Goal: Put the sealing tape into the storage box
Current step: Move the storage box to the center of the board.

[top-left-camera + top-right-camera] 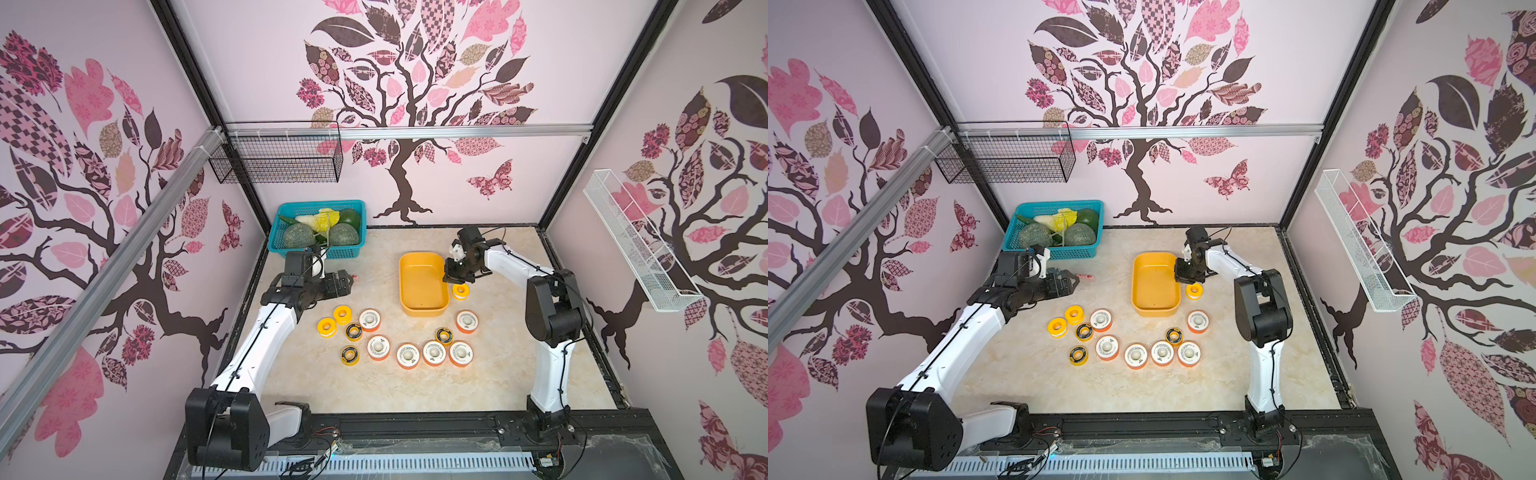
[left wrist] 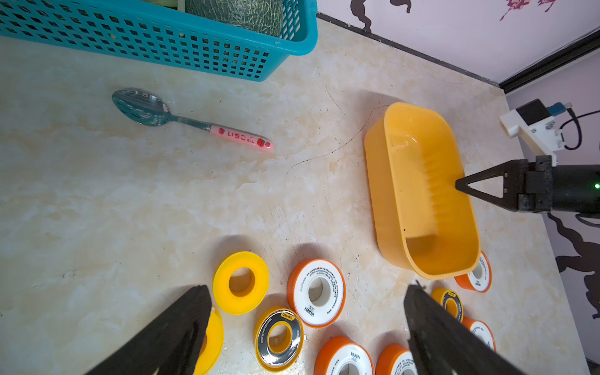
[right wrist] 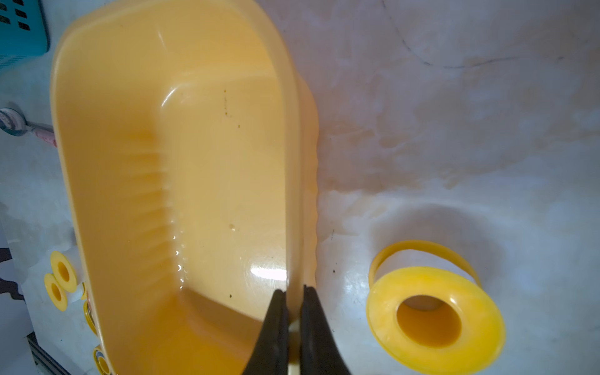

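Storage box (image 3: 130, 162) wall pinched between closed right claw (image 3: 293, 292), left claw (image 2: 306, 287) held spread wide above tape spools (image 1: 378, 347), all laid on tabletop (image 1: 332, 386), yellow spool (image 3: 435, 321) just beside box.

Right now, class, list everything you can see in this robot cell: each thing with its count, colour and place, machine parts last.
storage box: one, yellow-orange, mid-table, empty.
white-faced tape spools: six, orange-rimmed, on the table outside the box.
plain tape spools: three, yellow; one beside the box, two nearer the left arm.
black-faced tape spools: three, yellow, among the others.
spoon: one, metal, pink handle, between basket and box.
teal basket: one, far corner, holding melons and greens.
black wire basket: one, back wall.
white mesh basket: one, side wall.
left tool: open, empty.
right tool: shut on the box's wall.
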You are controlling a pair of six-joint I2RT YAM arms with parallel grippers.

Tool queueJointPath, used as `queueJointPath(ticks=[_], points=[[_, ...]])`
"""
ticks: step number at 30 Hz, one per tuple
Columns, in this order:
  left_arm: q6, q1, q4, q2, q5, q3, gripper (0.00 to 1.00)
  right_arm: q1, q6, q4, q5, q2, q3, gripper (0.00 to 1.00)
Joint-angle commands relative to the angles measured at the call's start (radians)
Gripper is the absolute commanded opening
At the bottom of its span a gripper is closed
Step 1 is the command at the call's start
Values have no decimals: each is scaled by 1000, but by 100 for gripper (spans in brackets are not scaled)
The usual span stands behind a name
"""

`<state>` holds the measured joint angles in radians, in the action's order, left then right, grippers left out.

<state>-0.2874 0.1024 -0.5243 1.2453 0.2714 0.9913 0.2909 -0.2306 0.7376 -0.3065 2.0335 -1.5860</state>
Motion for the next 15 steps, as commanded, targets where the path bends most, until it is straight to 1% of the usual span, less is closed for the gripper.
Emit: queueJointPath(ticks=[1,10,13,15], points=[[-1,-4,-8,10,7,19,98,9,14,41,37,-59,34,9],[-1,-4,-13,12,5,20,98,17,5,15,26,-90,102,11],[-1,-4,-16,16,7,21,98,18,-1,7,17,-94,109,17],[-3,-1,-27,21,2,25,98,17,-7,5,6,-104,107,27]])
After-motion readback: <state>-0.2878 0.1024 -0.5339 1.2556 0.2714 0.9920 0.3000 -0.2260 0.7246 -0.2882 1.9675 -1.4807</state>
